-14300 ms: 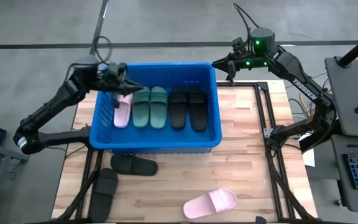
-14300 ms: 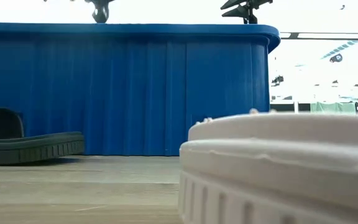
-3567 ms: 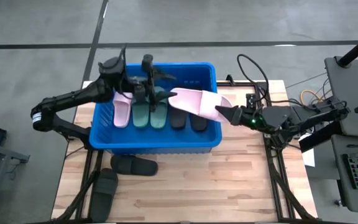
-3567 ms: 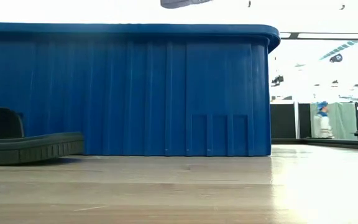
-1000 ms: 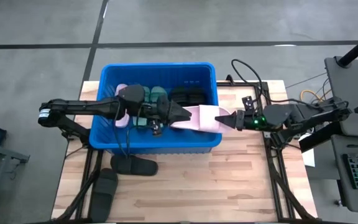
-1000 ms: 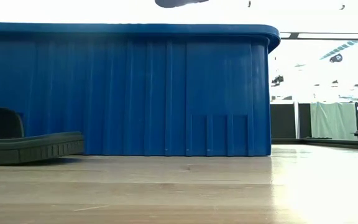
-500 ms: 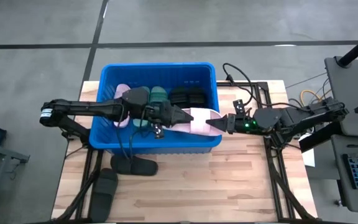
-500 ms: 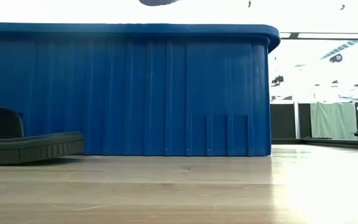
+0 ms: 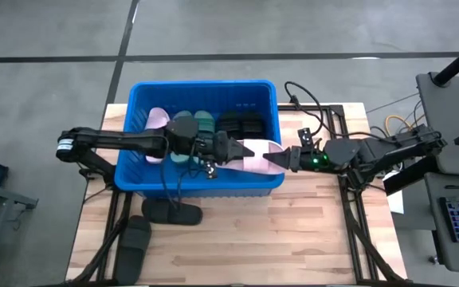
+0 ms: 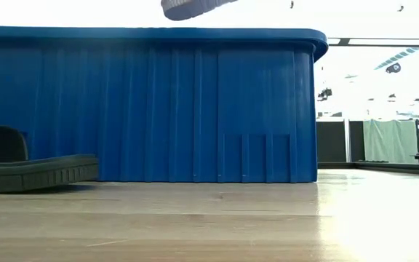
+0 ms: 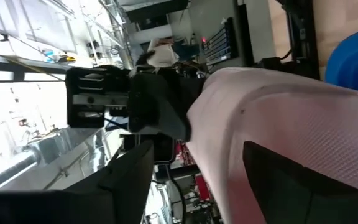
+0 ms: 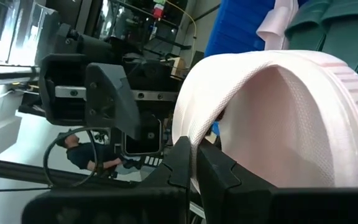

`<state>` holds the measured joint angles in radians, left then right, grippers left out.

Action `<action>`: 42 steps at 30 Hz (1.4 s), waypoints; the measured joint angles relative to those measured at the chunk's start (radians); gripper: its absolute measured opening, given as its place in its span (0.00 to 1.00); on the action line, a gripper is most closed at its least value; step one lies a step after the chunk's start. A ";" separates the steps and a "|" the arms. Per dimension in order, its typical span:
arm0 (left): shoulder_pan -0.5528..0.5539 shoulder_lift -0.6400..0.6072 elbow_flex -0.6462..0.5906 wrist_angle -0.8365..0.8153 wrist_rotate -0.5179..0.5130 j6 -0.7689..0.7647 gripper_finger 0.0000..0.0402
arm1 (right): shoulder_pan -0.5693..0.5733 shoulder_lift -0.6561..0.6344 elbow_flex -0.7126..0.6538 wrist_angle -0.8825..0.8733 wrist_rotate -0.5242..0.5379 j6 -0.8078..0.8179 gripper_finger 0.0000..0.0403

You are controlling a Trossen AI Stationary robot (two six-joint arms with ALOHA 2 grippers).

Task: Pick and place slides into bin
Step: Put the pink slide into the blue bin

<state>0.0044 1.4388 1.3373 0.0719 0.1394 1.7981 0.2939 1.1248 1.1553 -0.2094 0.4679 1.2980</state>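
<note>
A pale pink slide [image 9: 255,153] hangs over the near right part of the blue bin [image 9: 199,185]. My right gripper [image 9: 281,159] is shut on it. My left gripper [image 9: 231,149] reaches across the bin from the left and stands open, its fingers either side of the slide's other end [image 11: 272,112]. Another pink slide [image 9: 155,119], two green ones [image 9: 195,119] and two black ones [image 9: 241,123] lie in the bin. The low view shows the held slide's sole [image 10: 189,7] above the bin's rim. My right gripper pinches the edge of the pink slide's strap [image 12: 188,140] between its two fingers. It comes in level from the table's right. The slide is lifted clear over the bin. My left gripper: one finger [image 11: 303,171] lies in front of the slide; whether it touches, I cannot tell.
Two black slides [image 9: 170,212] [image 9: 134,243] lie on the wooden table in front of the bin's near left corner. Bare table spreads to the near right. The bin's wall [image 10: 151,109] fills most of the low view.
My right gripper has carried the pink slide from the table's near side, up to my left gripper, and a little downward over the bin. The left arm has reached slightly farther across the bin.
</note>
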 joint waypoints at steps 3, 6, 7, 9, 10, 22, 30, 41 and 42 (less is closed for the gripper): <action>0.000 0.012 -0.001 0.036 0.000 -0.001 0.52 | 0.000 -0.002 0.000 0.002 0.000 -0.003 0.02; 0.000 0.023 0.008 0.056 -0.007 -0.001 0.41 | 0.000 -0.002 0.000 0.003 0.004 -0.007 0.02; 0.000 0.026 0.010 0.066 -0.017 -0.001 0.36 | 0.000 -0.002 0.000 0.003 0.005 -0.010 0.02; 0.000 0.027 0.010 0.072 -0.022 -0.003 0.27 | 0.000 -0.003 0.000 0.006 0.006 -0.015 0.02; 0.000 0.027 0.010 0.073 -0.027 -0.003 0.23 | 0.000 -0.003 0.000 0.009 0.008 -0.016 0.02; -0.002 0.027 0.006 0.076 -0.112 -0.009 0.01 | 0.000 -0.004 0.000 0.019 0.046 -0.062 0.02; -0.001 0.017 0.005 0.075 -0.168 -0.013 0.00 | -0.001 -0.005 0.002 0.019 0.101 -0.123 0.13; 0.001 -0.031 0.002 0.064 -0.275 -0.169 0.00 | -0.059 -0.019 0.004 0.026 0.113 -0.200 0.37; 0.001 -0.035 0.001 0.066 -0.295 -0.170 0.00 | -0.068 -0.023 0.004 0.023 0.112 -0.201 0.39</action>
<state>0.0051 1.4039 1.3384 0.1376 -0.1556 1.6285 0.2261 1.1020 1.1595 -0.1859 0.5794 1.0974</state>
